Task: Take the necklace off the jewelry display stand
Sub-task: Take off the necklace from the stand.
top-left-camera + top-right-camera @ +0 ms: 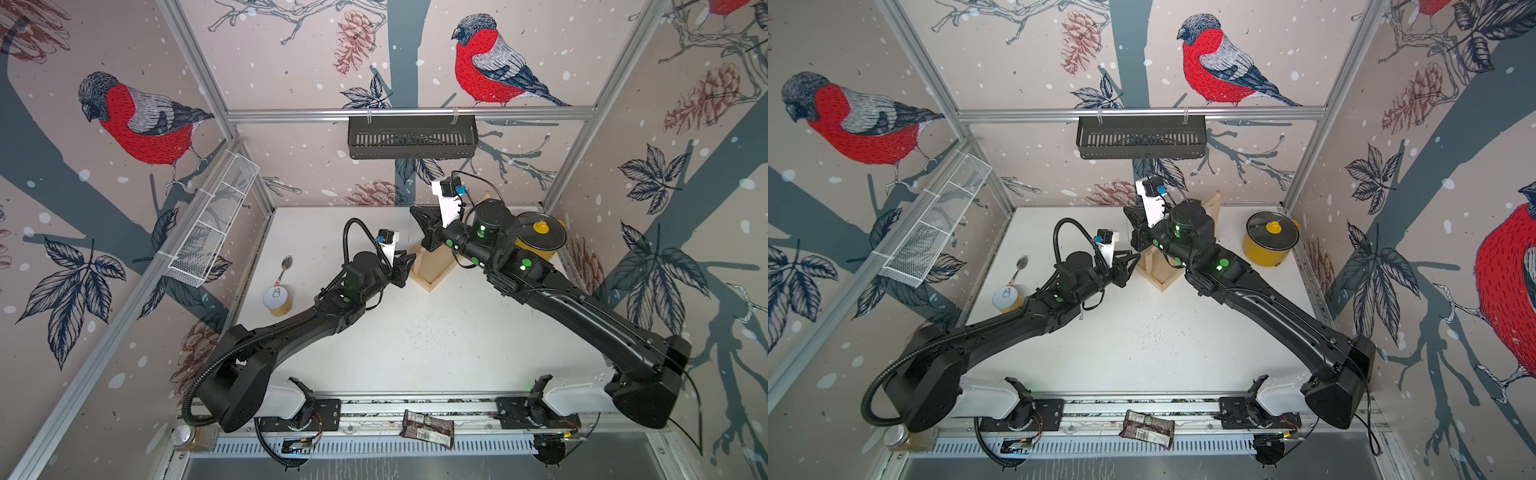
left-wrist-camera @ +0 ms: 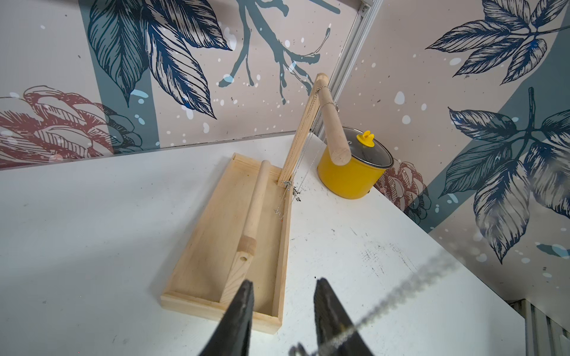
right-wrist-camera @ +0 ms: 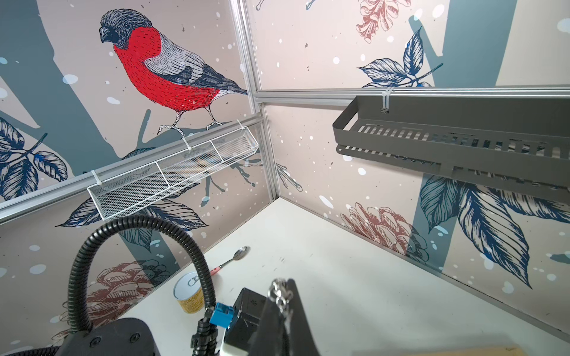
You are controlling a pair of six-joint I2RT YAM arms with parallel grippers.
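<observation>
We are finding the jewelry display stand (image 2: 216, 215) standing toward 12 o'clock on the desk (image 1: 415, 340), with the yellow pot (image 1: 1271, 245) at its 3 o'clock. The necklace (image 3: 279, 296) is draping over the crossbar (image 2: 332, 123). Our right claw (image 3: 281, 285) is clamping its chain. Our left claw (image 2: 283, 282) is hovering, fingers apart, above the stand's near end.

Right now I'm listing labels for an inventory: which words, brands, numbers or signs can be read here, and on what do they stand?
No text here can be read.
Can: the print on its yellow label is too blurred to read.
Wrapper: its print is too small to read.
</observation>
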